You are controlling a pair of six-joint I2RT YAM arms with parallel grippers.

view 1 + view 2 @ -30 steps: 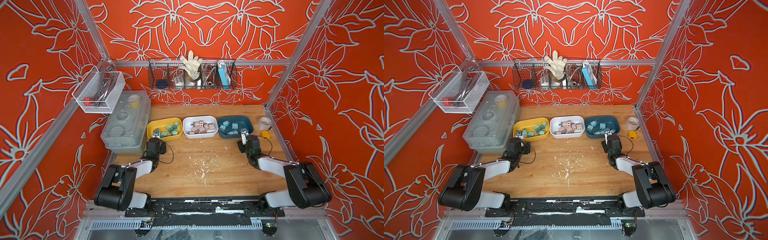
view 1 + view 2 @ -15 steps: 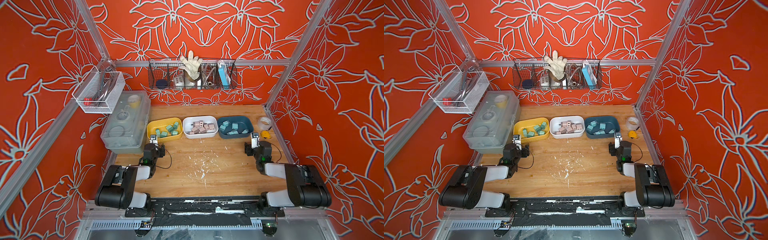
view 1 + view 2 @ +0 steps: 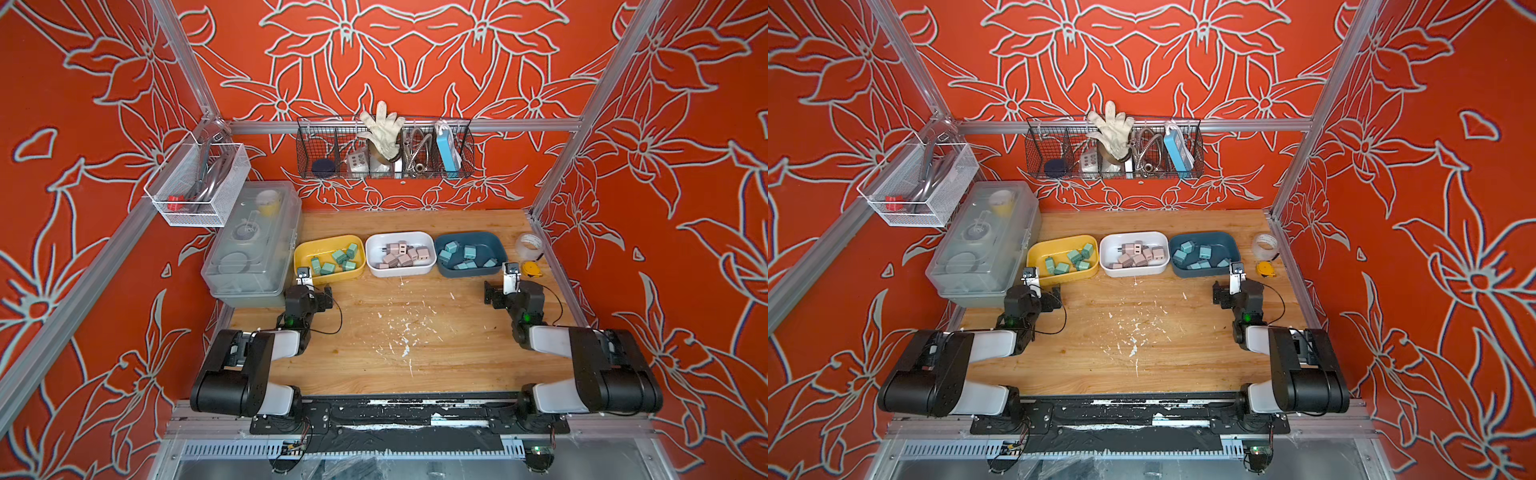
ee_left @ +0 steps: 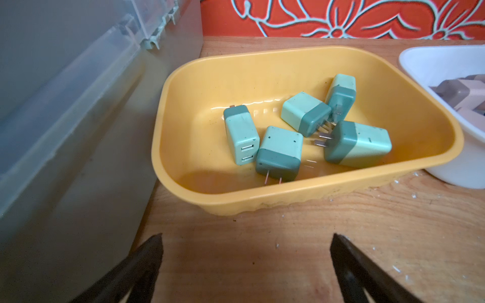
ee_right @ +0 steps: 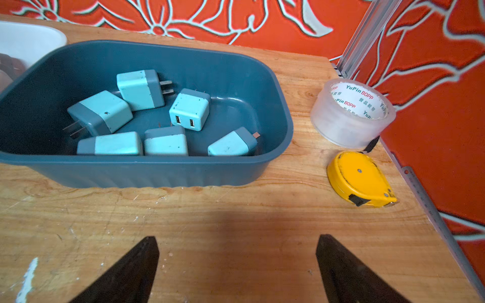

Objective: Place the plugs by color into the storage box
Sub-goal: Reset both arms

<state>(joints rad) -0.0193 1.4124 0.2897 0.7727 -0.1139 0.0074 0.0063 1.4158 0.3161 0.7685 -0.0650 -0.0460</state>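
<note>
Three storage boxes stand in a row at the back of the table. The yellow box (image 3: 328, 239) holds mint green plugs (image 3: 340, 256), the white box (image 3: 376, 249) holds dusty pink plugs (image 3: 401, 257), and the dark blue box (image 3: 490, 245) holds light blue plugs (image 3: 469, 252). My left gripper (image 3: 309, 291) hovers over bare wood just in front of the yellow box (image 4: 262, 202), open and empty (image 4: 246, 237). My right gripper (image 3: 512, 291) hovers in front of the blue box (image 5: 147, 173), also open with nothing between its fingers (image 5: 237, 238).
A clear lidded case (image 3: 249, 249) stands left of the yellow box, close to my left arm. A tape roll (image 5: 351, 115) and a yellow tape measure (image 5: 359, 181) lie right of the blue box by the wall. Wire baskets (image 3: 384, 153) hang on the walls.
Both grippers have stayed almost where they were, just in front of the boxes. The jaws of both have opened wider.
</note>
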